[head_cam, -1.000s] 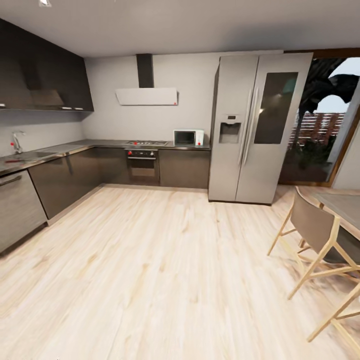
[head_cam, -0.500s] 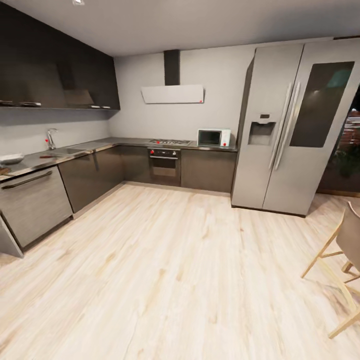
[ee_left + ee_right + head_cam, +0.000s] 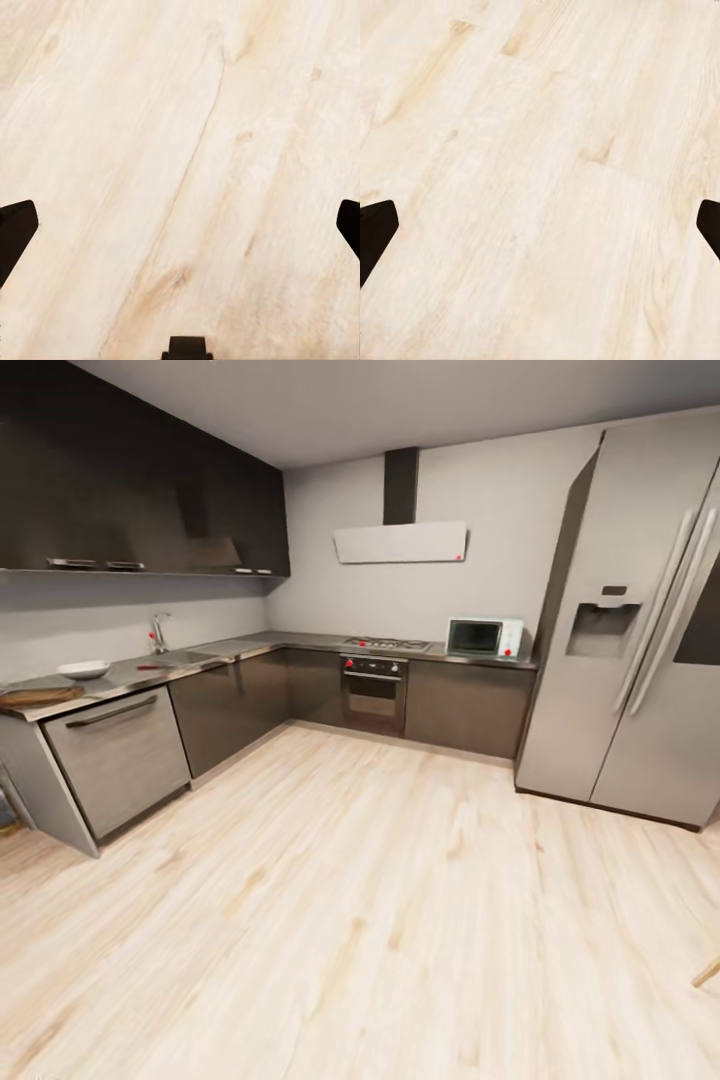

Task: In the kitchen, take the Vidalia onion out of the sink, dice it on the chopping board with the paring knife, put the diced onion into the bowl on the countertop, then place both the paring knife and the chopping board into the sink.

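Observation:
In the head view the grey countertop (image 3: 130,675) runs along the left wall. On its near end lies the tan-brown chopping board (image 3: 40,696), and the white bowl (image 3: 84,669) stands just beyond it. A thin red streak, the paring knife (image 3: 150,667), lies between the bowl and the sink (image 3: 188,657), which has a chrome tap (image 3: 158,632). The Vidalia onion is hidden from here. My left gripper (image 3: 180,225) and right gripper (image 3: 540,225) both hang open over the pale wood floor, fingers spread wide, nothing between them.
A dishwasher front (image 3: 120,760) sits under the counter's near end. An oven (image 3: 373,690) with a hob, a microwave (image 3: 484,637) and a tall steel fridge (image 3: 640,630) line the back wall. Wide wood floor (image 3: 360,900) lies between me and the cabinets.
The camera has turned left: fridge and oven slid right, the chairs left the picture, and the counter's near end with bowl and chopping board came into view.

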Available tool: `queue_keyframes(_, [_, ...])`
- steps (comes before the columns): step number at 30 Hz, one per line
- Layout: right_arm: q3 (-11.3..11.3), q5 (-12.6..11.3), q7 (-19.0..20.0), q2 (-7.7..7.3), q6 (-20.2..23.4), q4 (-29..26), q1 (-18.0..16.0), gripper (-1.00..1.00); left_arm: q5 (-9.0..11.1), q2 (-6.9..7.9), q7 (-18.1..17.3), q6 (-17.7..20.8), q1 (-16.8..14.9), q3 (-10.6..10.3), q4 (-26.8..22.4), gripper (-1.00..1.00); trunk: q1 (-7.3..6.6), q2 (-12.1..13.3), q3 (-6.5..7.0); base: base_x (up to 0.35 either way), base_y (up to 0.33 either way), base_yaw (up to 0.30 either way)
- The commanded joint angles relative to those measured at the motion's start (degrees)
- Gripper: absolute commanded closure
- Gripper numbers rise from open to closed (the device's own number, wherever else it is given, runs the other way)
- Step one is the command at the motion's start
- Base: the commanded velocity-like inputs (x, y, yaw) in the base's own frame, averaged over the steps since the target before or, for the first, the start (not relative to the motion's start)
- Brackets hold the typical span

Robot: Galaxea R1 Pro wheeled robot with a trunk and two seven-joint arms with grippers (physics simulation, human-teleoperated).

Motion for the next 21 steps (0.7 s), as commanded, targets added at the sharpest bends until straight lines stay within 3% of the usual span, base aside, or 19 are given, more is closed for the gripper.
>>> queue_keyframes(1, [0.0,0.0,0.0,0.01,-0.2,0.0,0.0,-1.0,0.0,-0.01,0.0,-0.1,0.0,0.0,-0.1,-1.0,0.03,0.0,-0.08,0.319,0.0,0.282])
queue_keyframes(21, [0.1,0.0,0.0,0.01,-0.1,0.1,0.0,-1.0,0.1,-0.02,0.0,-0.1,0.0,0.0,0.0,-1.0,0.03,0.0,-0.68,0.319,0.0,0.281])
